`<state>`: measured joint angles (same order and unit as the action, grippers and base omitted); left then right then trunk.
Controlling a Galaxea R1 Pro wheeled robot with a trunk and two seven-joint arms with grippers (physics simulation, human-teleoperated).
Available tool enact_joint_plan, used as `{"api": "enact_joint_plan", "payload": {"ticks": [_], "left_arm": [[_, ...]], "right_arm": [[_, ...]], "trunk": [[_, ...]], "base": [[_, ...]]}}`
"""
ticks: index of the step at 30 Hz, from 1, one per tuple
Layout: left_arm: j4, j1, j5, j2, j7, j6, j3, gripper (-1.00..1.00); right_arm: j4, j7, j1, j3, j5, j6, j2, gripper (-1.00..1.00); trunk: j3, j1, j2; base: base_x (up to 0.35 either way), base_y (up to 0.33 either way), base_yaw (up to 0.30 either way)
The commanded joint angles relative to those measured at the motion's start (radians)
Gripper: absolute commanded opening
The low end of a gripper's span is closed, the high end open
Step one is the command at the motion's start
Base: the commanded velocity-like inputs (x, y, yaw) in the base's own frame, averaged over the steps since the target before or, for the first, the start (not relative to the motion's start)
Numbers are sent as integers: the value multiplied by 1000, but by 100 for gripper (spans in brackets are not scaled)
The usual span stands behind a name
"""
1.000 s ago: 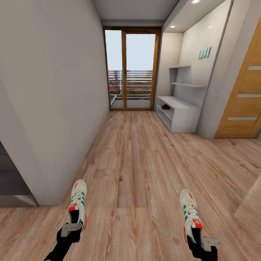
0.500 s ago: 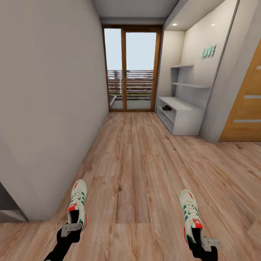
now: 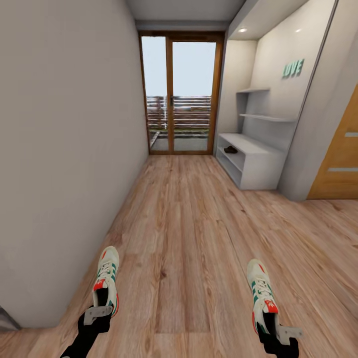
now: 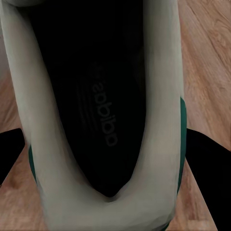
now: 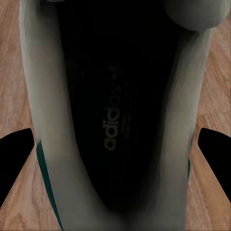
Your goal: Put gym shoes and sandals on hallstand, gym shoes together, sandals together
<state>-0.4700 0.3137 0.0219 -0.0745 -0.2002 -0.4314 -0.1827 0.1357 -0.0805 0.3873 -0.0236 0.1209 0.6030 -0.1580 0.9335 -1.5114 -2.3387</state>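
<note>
I hold one gym shoe in each hand above the corridor floor (image 3: 189, 233). My left gripper (image 3: 102, 299) is shut on the heel of the left gym shoe (image 3: 106, 278), toe pointing ahead. My right gripper (image 3: 268, 318) is shut on the heel of the right gym shoe (image 3: 260, 288). Each wrist view looks down into a shoe's black insole (image 4: 96, 96) (image 5: 115, 106), with a black finger (image 4: 207, 154) (image 5: 215, 153) at either side. The hallstand (image 3: 256, 166) stands ahead on the right. A small dark brown sandal shape (image 3: 230, 148) lies on the shelf under its low top; whether it is one or two I cannot tell.
A grey wall (image 3: 64, 149) runs close along my left. A wood-framed glass door (image 3: 180, 94) closes the corridor's far end. A wooden door (image 3: 340, 159) is at the right, past a wall corner (image 3: 308, 149) beside the hallstand. Open floor stretches between me and the hallstand.
The whole view has shifted: the camera has moved forward along the corridor, and the hallstand looks nearer. Both shoes stay held in the same places.
</note>
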Motion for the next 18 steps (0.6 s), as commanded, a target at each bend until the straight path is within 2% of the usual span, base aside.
{"api": "enact_joint_plan", "payload": {"ticks": [1,18], "left_arm": [[1,1,3,1,-10,-1,-6,-100],[1,1,3,0,-10,-1,-6,-100]], "right_arm": [[-1,-8,1,-2,9,3,0,-100],[-1,-8,1,-2,8,3,0,-100]], "trunk": [[1,0,0],[1,0,0]], "base": [[339,0,0],[339,0,0]]}}
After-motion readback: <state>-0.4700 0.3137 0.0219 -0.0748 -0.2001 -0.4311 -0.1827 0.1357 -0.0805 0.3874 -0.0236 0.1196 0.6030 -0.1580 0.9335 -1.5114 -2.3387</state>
